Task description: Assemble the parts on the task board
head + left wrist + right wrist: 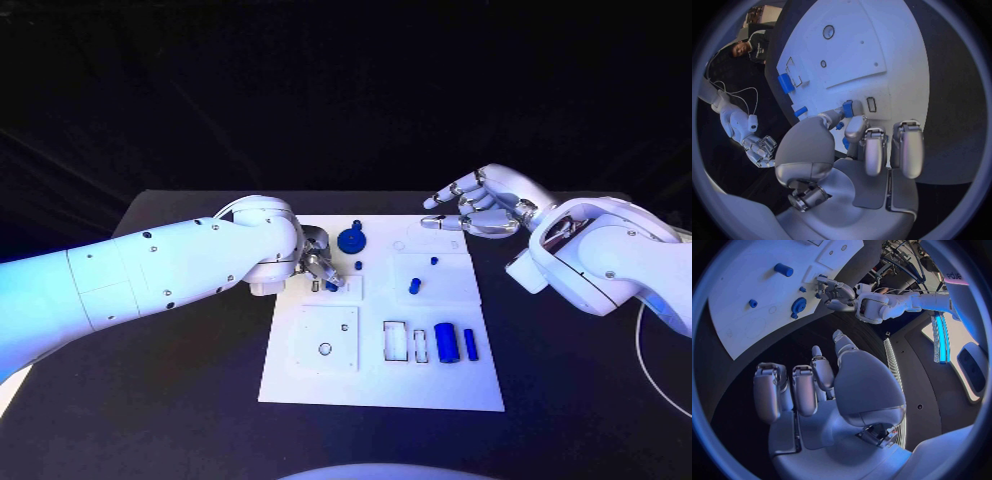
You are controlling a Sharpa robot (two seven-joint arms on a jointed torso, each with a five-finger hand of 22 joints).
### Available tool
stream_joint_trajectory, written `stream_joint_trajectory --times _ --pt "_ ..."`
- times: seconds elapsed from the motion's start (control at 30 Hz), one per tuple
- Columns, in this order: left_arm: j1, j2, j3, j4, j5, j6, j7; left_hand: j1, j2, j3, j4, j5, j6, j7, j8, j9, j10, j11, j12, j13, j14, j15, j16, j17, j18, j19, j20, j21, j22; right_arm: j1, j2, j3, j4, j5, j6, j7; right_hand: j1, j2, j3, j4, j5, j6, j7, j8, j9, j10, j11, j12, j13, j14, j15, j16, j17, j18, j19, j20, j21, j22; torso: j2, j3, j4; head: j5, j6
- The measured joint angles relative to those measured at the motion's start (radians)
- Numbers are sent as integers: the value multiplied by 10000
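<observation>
While the right hand [479,205] hovers empty with fingers loosely apart over the task board's [382,385] far right corner, the left hand [319,266] pinches a small blue part [847,108] against the board's left-centre.

Black table [173,400], matte surface, dark backdrop behind its far edge. Directly on it: 1 white task board [382,385], rectangular, long side running away from the robot, set about midway across the table, its far edge close to the table's far edge. Bare black tabletop shows to both sides of the board and along the near edge. 1 thin white cable [649,350] over the table's right side.
</observation>
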Motion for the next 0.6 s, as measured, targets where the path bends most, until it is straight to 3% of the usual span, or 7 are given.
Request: stream_joint_trajectory --times 0.13,0.33,0.43,0.6 --pt "2 23 2 -36 -2 36 0 -139 64 -36 -36 -1 2 -1 -50 -28 16 13 -27 -115 0 0 0 0 1 0 0 0 0 0 -7 0 8 1 -1 0 0 0 -42 42 0 0 0 0 0 0 0 0 -27 0 0 -59 0 -1 -74 -1 -47 -1 -5 1 0 -1 4" --pt "5 45 4 -98 -14 84 -2 -443 -42 -141 -164 -1 165 -91 -99 -60 37 -9 -118 -220 0 0 0 0 5 0 0 0 0 0 -20 0 40 4 -6 5 0 0 -42 42 0 0 0 0 0 -28 -28 -51 -59 0 0 -101 6 0 -164 17 -116 -1 -5 4 0 -2 6" --pt "-2 46 -5 -141 -27 120 -21 -622 -49 -432 -34 0 396 -251 -96 -58 50 -23 -118 -229 22 -23 0 -1 12 0 0 31 0 0 -26 0 52 6 -9 7 0 0 -69 70 0 0 0 0 0 -28 -28 -50 -74 0 0 -111 8 1 -199 -18 -116 -2 -5 5 -1 -2 6" --pt "-1 45 -4 -172 -49 157 -34 -776 -49 -789 168 4 480 -307 -149 -94 50 -23 -118 -229 35 -36 0 -1 13 0 1 41 0 0 -45 -1 56 7 -15 10 0 0 -117 86 0 0 0 0 0 -28 -28 -91 -93 0 0 -115 7 1 -199 -18 -160 -2 -7 2 -6 -7 14"
